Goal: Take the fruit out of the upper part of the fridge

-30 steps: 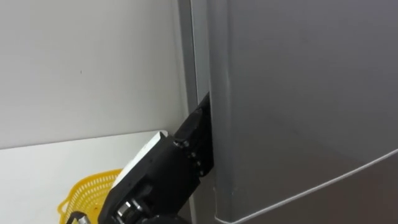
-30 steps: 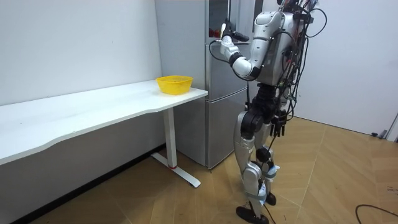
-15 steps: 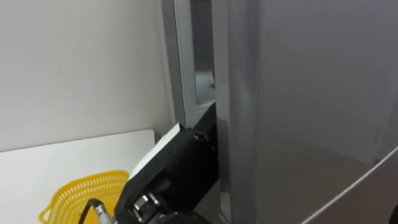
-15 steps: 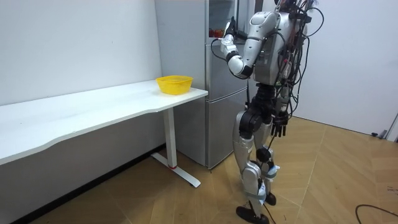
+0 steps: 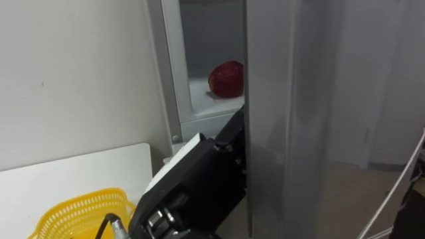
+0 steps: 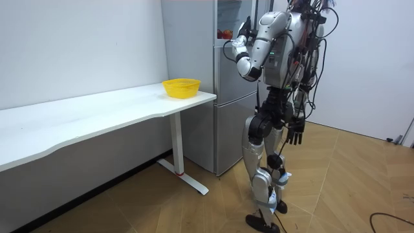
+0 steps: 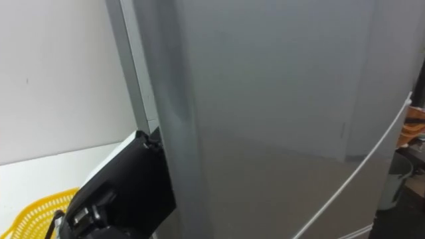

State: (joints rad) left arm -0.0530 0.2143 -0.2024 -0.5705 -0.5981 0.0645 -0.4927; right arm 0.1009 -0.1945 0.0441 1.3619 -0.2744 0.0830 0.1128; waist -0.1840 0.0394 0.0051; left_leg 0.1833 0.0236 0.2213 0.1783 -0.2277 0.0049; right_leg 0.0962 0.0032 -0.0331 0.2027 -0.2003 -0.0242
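Observation:
The upper fridge door stands partly open, and through the gap a round red thing lies on a white shelf inside. My left hand is at the door's left edge, below that shelf; its fingers are hidden behind the edge. In the room view I stand upright in front of the grey fridge with my left hand raised to the upper door. My right hand hangs by my thigh with relaxed fingers.
A yellow mesh basket sits on the end of the white table right beside the fridge, below my left arm. A white wall runs behind the table. Wooden floor stretches behind me.
The upper door has swung further open with my left hand on its edge. The gap has widened and the red thing inside has come into sight.

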